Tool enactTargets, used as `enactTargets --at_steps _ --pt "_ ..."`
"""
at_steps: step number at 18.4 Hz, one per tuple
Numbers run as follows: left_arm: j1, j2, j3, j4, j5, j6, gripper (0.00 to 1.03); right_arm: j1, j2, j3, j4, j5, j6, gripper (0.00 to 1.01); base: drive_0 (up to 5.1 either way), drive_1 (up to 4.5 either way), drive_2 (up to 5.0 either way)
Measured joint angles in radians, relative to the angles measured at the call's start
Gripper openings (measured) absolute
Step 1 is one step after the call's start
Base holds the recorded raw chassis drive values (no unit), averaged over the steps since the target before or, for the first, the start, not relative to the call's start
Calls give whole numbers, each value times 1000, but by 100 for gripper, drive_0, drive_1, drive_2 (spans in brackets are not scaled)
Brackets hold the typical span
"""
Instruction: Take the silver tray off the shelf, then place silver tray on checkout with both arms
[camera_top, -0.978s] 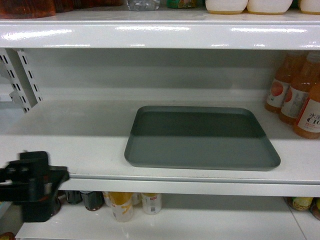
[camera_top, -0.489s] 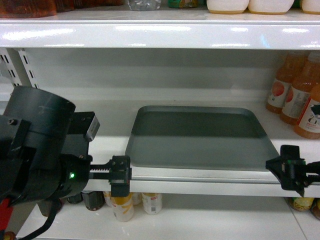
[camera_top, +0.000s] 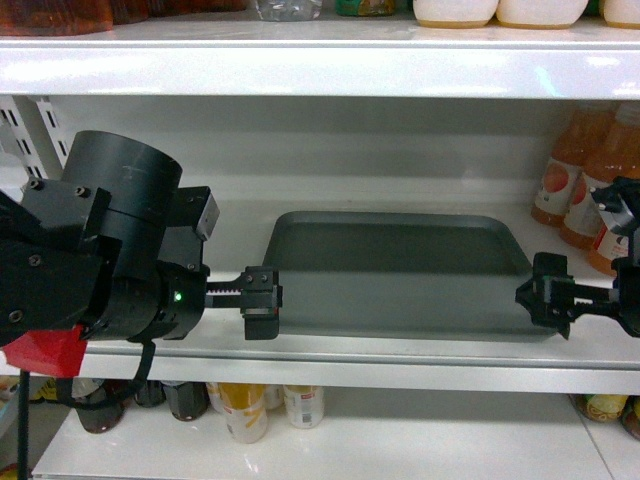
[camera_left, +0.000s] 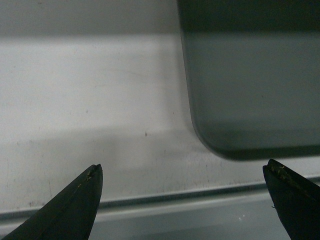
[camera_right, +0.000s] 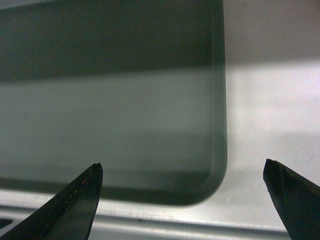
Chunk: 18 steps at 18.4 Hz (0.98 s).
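Our left gripper (camera_top: 262, 302) hangs spread wide just off the tray's (camera_top: 395, 275) near left corner, and our right gripper (camera_top: 545, 295) is spread too, at the near right corner. The tray lies flat on the shelf (camera_top: 330, 350), ahead of and between both, with neither gripper gripping it. We judge the risk to be uneven closing: if one side catches the low rim first, the tray could skew toward the bottles (camera_top: 590, 190) beyond our right gripper.

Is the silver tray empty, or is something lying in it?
Empty. The silver tray shows only bare grey surface in the head view and in both wrist views.
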<state>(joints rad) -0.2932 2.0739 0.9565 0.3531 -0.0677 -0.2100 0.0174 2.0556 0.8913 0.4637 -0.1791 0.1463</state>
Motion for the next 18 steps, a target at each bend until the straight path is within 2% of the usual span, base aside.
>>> enactTargets --at_steps 1,2,3,6,10,11,12,16,18 --pt "3 97 126 -53 -6 -4 98 2 101 157 -54 29 15 98 0 0 0" --pt "8 169 230 -103 -22 0 98 3 211 318 -138 82 13 98 0 0 0" --pt "13 201 266 -138 -14 0 98 2 254 378 -165 107 9 98 0 0 0" --pt "14 230 314 -188 -17 0 98 1 309 471 -231 146 -2 98 0 0 0" --pt "14 245 332 -208 -12 0 98 -5 352 538 -324 154 -24 98 0 0 0" --pt "14 249 338 -227 -10 5 98 -5 356 542 -334 158 -31 95 0 0 0" --pt "14 249 341 -230 -10 9 94 -5 357 542 -331 159 -40 87 0 0 0" --pt "27 250 327 -233 13 7 61 -4 358 529 -322 154 -53 52 0 0 0" --pt "30 250 320 -228 34 -9 44 -3 358 518 -311 148 -53 34 0 0 0"
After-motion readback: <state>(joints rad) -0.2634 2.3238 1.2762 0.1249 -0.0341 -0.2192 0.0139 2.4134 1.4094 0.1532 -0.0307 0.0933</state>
